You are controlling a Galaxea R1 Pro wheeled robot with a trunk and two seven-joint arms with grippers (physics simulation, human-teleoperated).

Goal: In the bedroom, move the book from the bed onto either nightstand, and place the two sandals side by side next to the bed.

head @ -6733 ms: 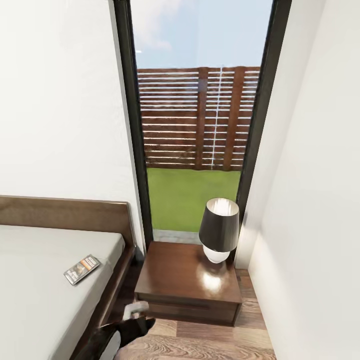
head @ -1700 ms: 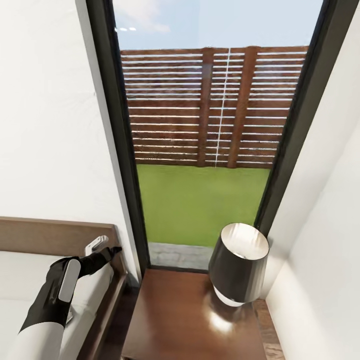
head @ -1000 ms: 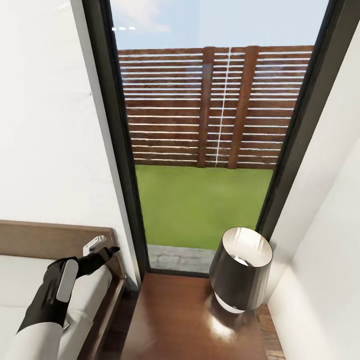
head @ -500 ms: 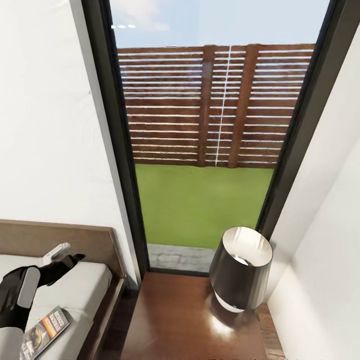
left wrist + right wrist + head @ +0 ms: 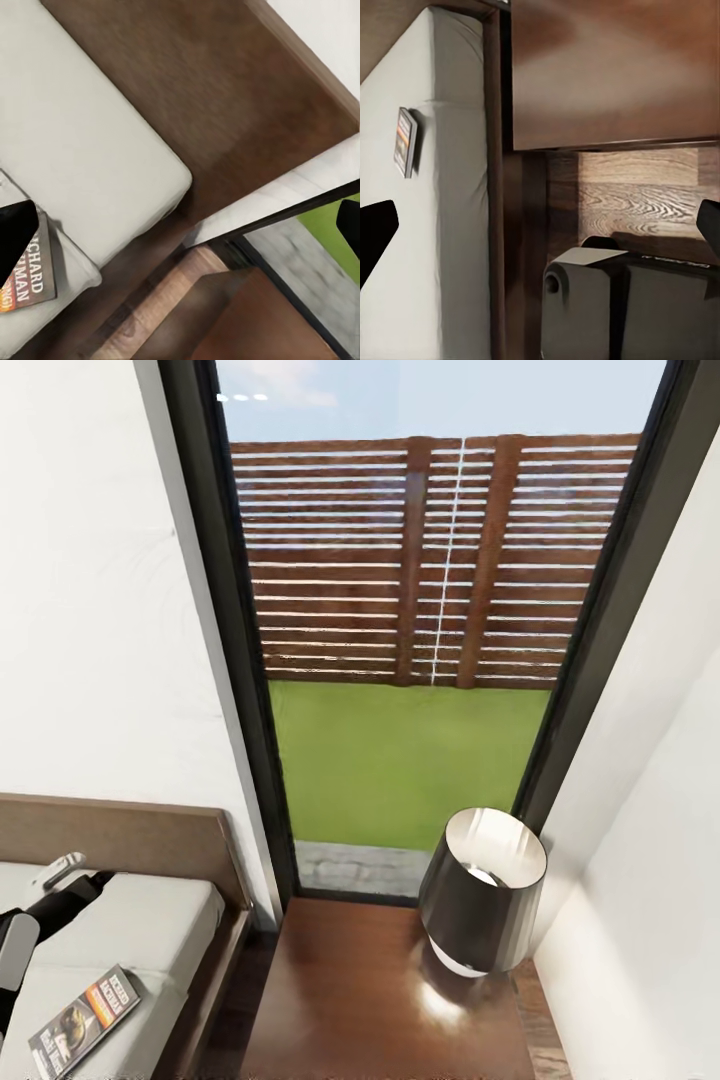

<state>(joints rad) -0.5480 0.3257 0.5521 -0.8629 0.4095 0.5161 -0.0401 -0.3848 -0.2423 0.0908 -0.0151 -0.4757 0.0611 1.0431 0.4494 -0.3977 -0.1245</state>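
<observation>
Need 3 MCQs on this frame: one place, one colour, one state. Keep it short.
1. Where is the book?
A. on the nightstand
B. on the bed
C. on the floor

2. What colour is the lamp shade?
A. black
B. white
C. red

3. What state is the left gripper in?
A. shut on the book
B. pressed onto the nightstand
C. empty, above the bed

Key:
1 B: it lies flat on the grey mattress of the bed.
2 A: the shade is dark outside, pale inside.
3 C: the book lies apart from it; the nightstand holds just the lamp.
</observation>
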